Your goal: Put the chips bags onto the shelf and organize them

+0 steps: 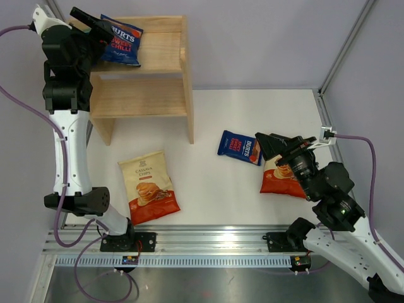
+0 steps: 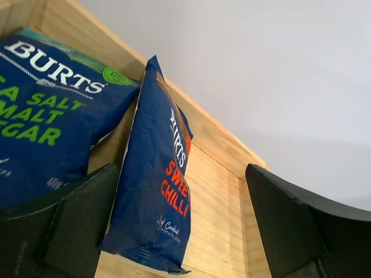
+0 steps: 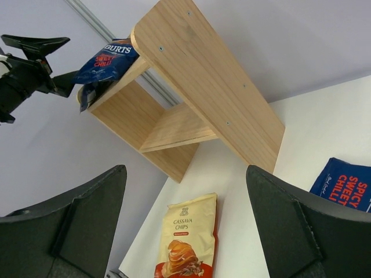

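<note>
Left wrist: left gripper point(image 2: 181, 174) wide open, empty, Sweet Chilli bag point(image 2: 156, 191) shelved; we'd retract next, right gripper point(image 3: 185, 171) likewise open, empty.

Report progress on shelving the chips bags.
Done: the sea salt bag and sweet chilli bag sit on the top tier of the shelf. In hand: nothing; the left gripper, jaws open, flanks the sweet chilli bag; the right gripper hangs open over the table. Left: the cassava bag, spicy chilli bag and second cream bag, all on the table.
</note>
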### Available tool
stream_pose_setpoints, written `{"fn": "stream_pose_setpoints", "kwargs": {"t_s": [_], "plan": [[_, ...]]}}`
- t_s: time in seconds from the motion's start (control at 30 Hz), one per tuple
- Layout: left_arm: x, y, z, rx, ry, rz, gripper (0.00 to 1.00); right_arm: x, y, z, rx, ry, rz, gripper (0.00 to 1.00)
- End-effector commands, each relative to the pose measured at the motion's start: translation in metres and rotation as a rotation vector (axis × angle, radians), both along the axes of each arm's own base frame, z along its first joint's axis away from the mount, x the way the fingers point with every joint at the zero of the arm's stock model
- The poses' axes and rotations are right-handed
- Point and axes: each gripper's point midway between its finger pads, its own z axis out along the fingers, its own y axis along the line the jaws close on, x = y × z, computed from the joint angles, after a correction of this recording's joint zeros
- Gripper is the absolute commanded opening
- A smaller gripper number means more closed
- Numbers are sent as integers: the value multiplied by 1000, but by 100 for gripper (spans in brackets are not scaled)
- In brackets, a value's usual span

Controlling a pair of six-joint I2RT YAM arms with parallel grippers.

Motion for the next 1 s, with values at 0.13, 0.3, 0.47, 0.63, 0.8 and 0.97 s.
{"fn": "stream_pose_setpoints", "kwargs": {"t_s": [0.13, 0.3, 0.47, 0.63, 0.8, 0.97], "plan": [[-1, 6, -1, 59, 35, 17, 97, 6, 0, 9, -44, 6, -25, 92], [-4, 4, 1, 56, 28, -10, 96, 12, 11, 1, -109, 48, -1, 92], [-17, 13, 26, 84, -25, -2, 96, 24, 38, -18, -227, 137, 73, 92], [-24, 19, 32, 127, -26, -7, 96, 37, 63, -30, -264, 175, 138, 90], [-44, 19, 30, 187, 0, -12, 98, 50, 64, -36, -286, 198, 146, 89], [-67, 3, 5, 222, 65, -108, 95, 68, 67, -59, -307, 268, 209, 85]]}}
